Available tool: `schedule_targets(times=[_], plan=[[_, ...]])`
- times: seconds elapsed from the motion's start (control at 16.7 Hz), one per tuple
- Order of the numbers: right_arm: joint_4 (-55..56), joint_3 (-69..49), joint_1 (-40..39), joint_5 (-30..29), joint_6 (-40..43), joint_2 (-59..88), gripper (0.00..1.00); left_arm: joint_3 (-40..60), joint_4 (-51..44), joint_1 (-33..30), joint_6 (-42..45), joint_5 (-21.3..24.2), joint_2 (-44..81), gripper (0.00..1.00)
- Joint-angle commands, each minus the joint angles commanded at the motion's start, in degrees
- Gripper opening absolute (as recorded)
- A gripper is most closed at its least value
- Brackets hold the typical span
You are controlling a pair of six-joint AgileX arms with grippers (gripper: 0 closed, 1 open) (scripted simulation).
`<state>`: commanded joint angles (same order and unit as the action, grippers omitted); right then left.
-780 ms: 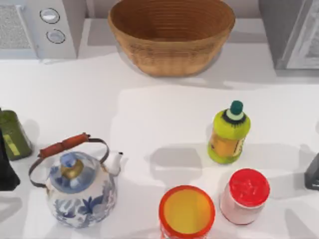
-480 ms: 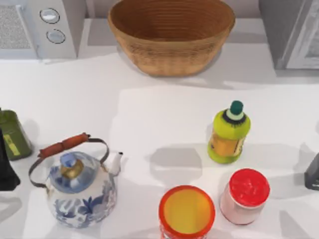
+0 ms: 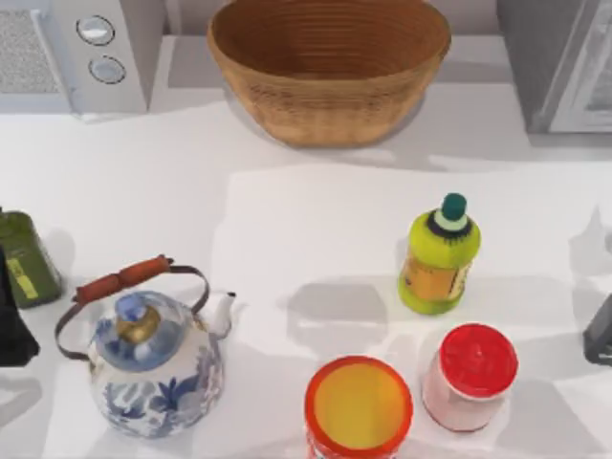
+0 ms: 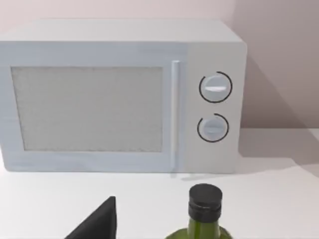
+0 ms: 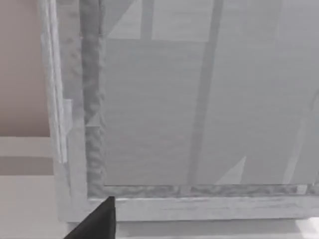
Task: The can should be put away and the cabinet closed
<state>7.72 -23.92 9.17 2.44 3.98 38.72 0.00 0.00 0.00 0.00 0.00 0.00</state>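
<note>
Can point(image 3: 359, 408) stands untouched at tabletop point(image 3: 287, 220) near edge, beside red-lidded jar point(image 3: 469, 376). Cabinet point(image 3: 559, 62) far right, facing right gripper point(image 3: 601, 332) for door access. Left gripper point(image 3: 13, 330) parked left. Finger spread: cannot tell.

Tabletop point(image 3: 287, 220) matt white, smooth. Basket point(image 3: 330, 67) woven wicker, ribbed, rough. Kettle point(image 3: 153, 368) glossy glazed ceramic w/ wood-look handle, brassy knob. Microwave point(image 4: 119, 94) matt pale casing, mesh-textured window. Yellow bottle point(image 3: 438, 256) shiny plastic. Red-lidded jar point(image 3: 470, 375) smooth plastic lid.
</note>
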Motion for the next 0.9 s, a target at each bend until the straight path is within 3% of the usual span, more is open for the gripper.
schedule_targets(times=[0.48, 0.9], plan=[[6.6, -7.8, 6.6, 7.5, 4.6, 40.1, 1.0, 0.0, 0.0, 0.0, 0.0, 0.0, 0.0, 1.0], [8.2, -6.9, 8.2, 10.2, 6.3, 48.9, 1.0, 0.0, 0.0, 0.0, 0.0, 0.0, 0.0, 1.0]])
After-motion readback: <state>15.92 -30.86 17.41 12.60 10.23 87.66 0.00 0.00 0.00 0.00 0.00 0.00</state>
